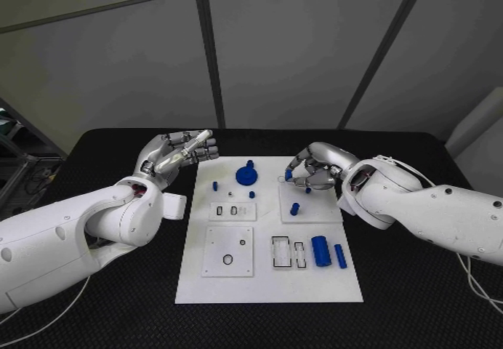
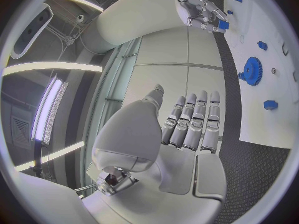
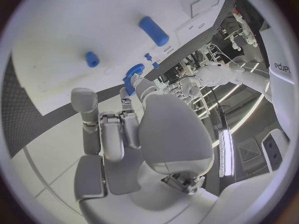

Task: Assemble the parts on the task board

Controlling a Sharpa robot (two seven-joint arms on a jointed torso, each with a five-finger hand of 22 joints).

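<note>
On black desk [image 1: 126,145]: white task board [image 1: 268,240], central. Left hand [image 1: 176,153] raised off board's far-left corner, fingers half-curled and close together, holding nothing. Right hand [image 1: 311,173] above board's far-right part, pinching small blue part [image 1: 288,174] at fingertips. Blue gear [image 1: 246,174] at far middle of board. Two blue cylinders [image 1: 320,250] lying side by side, near right. Small blue pegs [image 1: 294,209] scattered between.
</note>
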